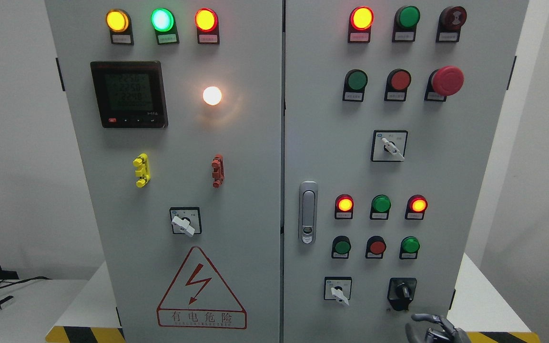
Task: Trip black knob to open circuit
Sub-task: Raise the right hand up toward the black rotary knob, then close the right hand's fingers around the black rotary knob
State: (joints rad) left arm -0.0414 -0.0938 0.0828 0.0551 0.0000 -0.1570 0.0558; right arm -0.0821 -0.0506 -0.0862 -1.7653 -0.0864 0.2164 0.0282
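A: Where is the right robot hand (434, 327)?

B: At the bottom edge, lower right, fingers loosely curled and apart, holding nothing.

A: And the black knob (402, 290)?

B: Just above the hand, not touched, low on the right door of the electrical cabinet (255, 190). A white selector switch (339, 291) sits to its left.

A: Further out?

B: Three push buttons, then indicator lamps, two lit red (344, 204). The door latch (308, 212) is near the centre seam. The left door carries a danger sign (201, 290).
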